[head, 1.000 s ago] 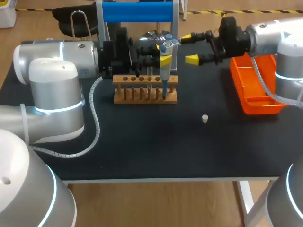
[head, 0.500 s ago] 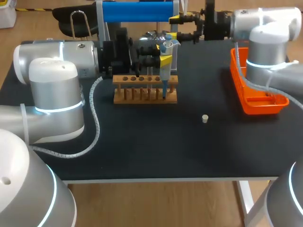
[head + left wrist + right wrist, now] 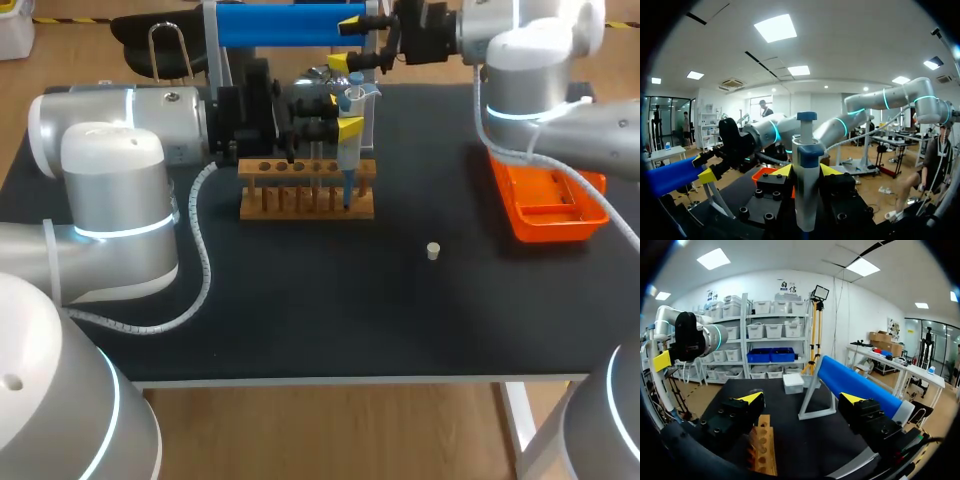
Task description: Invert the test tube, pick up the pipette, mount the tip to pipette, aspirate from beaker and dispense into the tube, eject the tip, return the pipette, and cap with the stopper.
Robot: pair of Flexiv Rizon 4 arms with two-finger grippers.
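Note:
My left gripper [image 3: 347, 122] is shut on the white and blue pipette [image 3: 349, 155], which stands upright over the right end of the wooden tube rack [image 3: 300, 205]. Its blue tip [image 3: 347, 192] points down clear of the holes at that end. In the left wrist view the pipette [image 3: 806, 175] rises between my yellow fingertips [image 3: 782, 171]. My right gripper [image 3: 352, 42] hangs open and holds nothing, at the table's back by the blue roller [image 3: 290, 25], behind the pipette. It also shows in the right wrist view [image 3: 802, 398], above the rack [image 3: 762, 450]. The small white stopper [image 3: 433, 250] lies on the mat.
An orange tray [image 3: 548, 212] sits at the right edge under my right arm. The blue roller on its metal frame [image 3: 812, 402] stands along the back, with a white box [image 3: 792, 382] beyond it. My left arm's cable [image 3: 200, 270] trails over the mat.
My right arm has swung from above the orange tray to the back and left, its open gripper now beside the blue roller. The left arm and pipette have stayed still.

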